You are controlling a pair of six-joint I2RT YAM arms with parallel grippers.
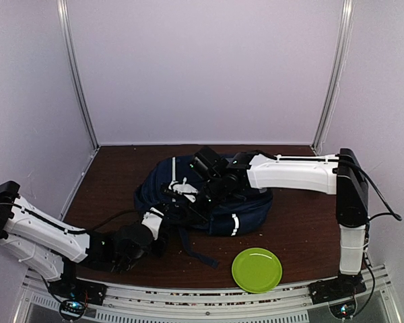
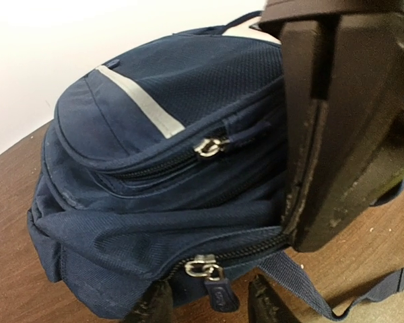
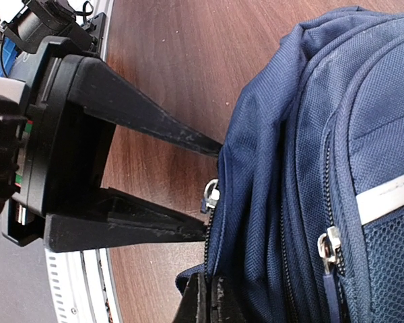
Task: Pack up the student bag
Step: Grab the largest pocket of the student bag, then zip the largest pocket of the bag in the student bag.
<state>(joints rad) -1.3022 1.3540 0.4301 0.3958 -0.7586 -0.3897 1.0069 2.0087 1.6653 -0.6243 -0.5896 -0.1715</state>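
Observation:
The student bag [image 1: 246, 208], navy blue with a pale stripe, lies on its side mid-table. A main-compartment zipper pull [image 2: 220, 291] hangs at the bag's near lower edge. My left gripper [image 2: 209, 304] is open, its fingers on either side of that pull and apart from it. In the right wrist view the left gripper [image 3: 212, 190] straddles the zipper slider [image 3: 211, 194]. My right gripper [image 3: 213, 297] is shut on the bag's [image 3: 303, 168] fabric edge right beside the zipper line. From the left wrist it appears as the big black right gripper body [image 2: 350, 121] pressed on the bag [image 2: 155, 175].
A green plate [image 1: 256, 269] sits on the brown table [image 1: 303, 229] near the front, right of centre. A loose bag strap [image 1: 196, 250] trails toward the front edge, also seen as the strap [image 2: 363, 291]. A front-pocket zipper [image 2: 211, 146] is closed. Walls stand on three sides.

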